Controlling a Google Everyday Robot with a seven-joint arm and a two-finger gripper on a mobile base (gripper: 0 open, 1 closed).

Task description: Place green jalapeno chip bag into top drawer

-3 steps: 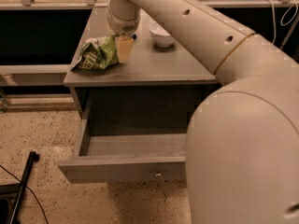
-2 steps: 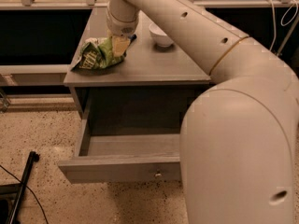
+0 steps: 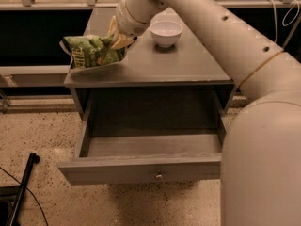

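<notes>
Gripper point(image 3: 118, 36) pinching chip bag point(image 3: 91, 51) at its rt end, above worktop point(image 3: 178, 66) left edge; drawer point(image 3: 141, 169) open below.

Office; speckled floor point(image 3: 42, 140), grey cabinet point(image 3: 178, 67); tool point(image 3: 117, 37) above it gripping bag point(image 3: 91, 52)

Gripping the green jalapeno chip bag point(image 3: 89, 51) by its right edge with the hand point(image 3: 116, 39) at the bench's point(image 3: 178, 65) left end, near a white bowl point(image 3: 165, 31), above the pulled-out top drawer point(image 3: 141, 169).
</notes>
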